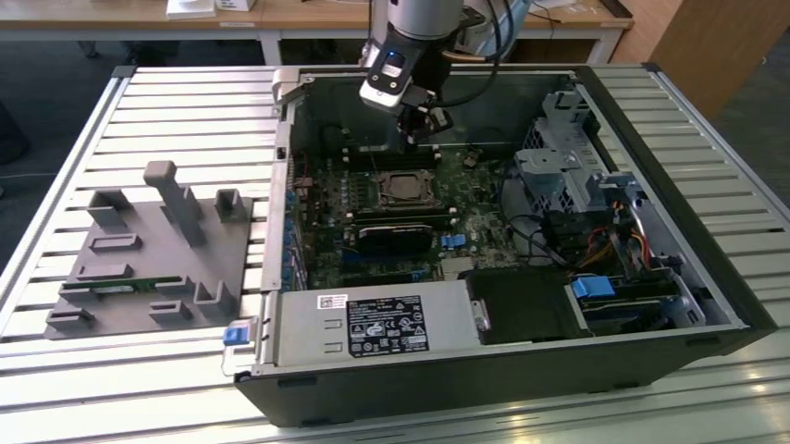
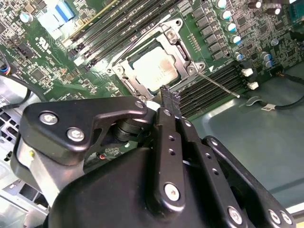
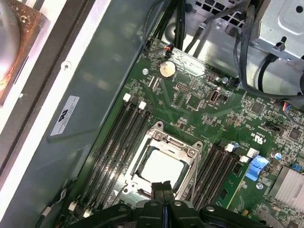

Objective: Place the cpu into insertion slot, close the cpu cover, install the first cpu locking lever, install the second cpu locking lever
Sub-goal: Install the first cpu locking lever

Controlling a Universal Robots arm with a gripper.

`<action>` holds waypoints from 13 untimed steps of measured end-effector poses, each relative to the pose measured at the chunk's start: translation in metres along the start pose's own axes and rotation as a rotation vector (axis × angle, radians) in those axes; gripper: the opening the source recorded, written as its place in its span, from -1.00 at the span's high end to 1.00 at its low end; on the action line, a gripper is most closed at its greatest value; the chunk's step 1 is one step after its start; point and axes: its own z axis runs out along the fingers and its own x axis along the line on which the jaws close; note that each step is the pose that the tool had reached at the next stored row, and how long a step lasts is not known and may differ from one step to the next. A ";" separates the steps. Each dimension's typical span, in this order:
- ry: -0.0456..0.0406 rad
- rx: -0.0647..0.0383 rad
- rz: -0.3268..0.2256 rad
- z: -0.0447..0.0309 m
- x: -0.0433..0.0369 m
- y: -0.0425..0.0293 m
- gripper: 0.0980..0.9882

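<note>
Tool (image 2: 170,92), tips together and empty, hovers at 12 o'clock of the slot (image 1: 405,188) in the exterior view. The cpu (image 3: 161,168) sits under the cover (image 3: 190,156). Lever (image 2: 218,85) work seems in hand, needing a precise press.

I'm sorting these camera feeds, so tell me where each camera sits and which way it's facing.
Exterior view: off the arm, high up, looking down into the open computer case; the arm and gripper show.
First wrist view: on the arm, looking down past the gripper at the cpu.
Second wrist view: on the arm, gripper large in front, cpu beyond.
Shared: cpu and gripper appear in both wrist views.
</note>
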 end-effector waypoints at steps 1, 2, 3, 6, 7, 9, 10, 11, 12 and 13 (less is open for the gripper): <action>0.0000 0.000 -0.004 0.0000 0.0000 0.0000 0.98; 0.0000 0.000 -0.007 0.0000 0.0000 0.0000 0.98; 0.0000 0.000 -0.010 0.0000 0.0000 0.0000 0.98; 0.0001 0.001 -0.021 0.0000 0.0000 0.0000 0.98; 0.0001 0.001 -0.024 0.0000 0.0000 0.0000 0.98; 0.0001 0.001 -0.031 0.0000 0.0000 0.0000 0.98; 0.0002 0.001 -0.035 0.0000 0.0000 0.0000 0.98; 0.0002 0.001 -0.038 0.0000 0.0000 0.0000 0.98; 0.0002 0.001 -0.042 0.0000 0.0000 0.0000 0.98; 0.0002 0.001 -0.046 0.0000 0.0000 0.0000 0.98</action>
